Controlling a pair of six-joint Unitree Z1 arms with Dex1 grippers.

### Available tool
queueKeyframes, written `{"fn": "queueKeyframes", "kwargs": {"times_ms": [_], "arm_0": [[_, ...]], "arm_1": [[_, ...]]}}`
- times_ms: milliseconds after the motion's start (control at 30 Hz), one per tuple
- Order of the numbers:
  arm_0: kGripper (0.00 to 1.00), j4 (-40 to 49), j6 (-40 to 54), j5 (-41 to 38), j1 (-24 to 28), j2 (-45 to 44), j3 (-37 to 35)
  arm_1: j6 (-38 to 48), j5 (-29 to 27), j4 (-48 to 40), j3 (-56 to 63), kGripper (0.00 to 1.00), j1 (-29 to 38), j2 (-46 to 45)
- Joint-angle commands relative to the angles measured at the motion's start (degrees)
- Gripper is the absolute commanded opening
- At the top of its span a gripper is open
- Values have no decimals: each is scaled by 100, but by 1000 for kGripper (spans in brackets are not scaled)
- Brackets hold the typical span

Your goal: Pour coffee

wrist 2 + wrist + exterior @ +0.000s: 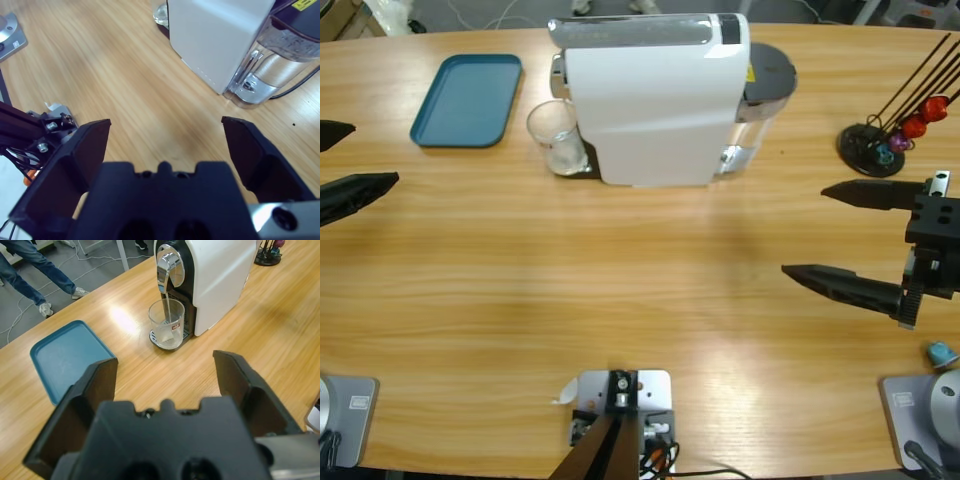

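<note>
Both grippers I see spread wide, holding nothing: left gripper (340, 160) at the left edge, right gripper (820, 232) at the right. Bare table (620, 290) between them. Farther off, glass (555, 138) under the coffee machine (655, 100) spout, tray (467, 100) beside it. Yellow label unreadable.
</note>
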Motion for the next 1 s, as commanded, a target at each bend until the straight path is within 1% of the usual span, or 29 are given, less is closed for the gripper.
{"fn": "queueKeyframes", "kwargs": {"times_ms": [33, 1000], "arm_0": [[803, -70, -95, 65, -50, -3, 225], [803, -156, -163, 65, -59, 348, 225]], "arm_1": [[-73, -54, -173, 295, 1000, 79, 45], [-153, -81, -226, 286, 1000, 79, 287]]}}
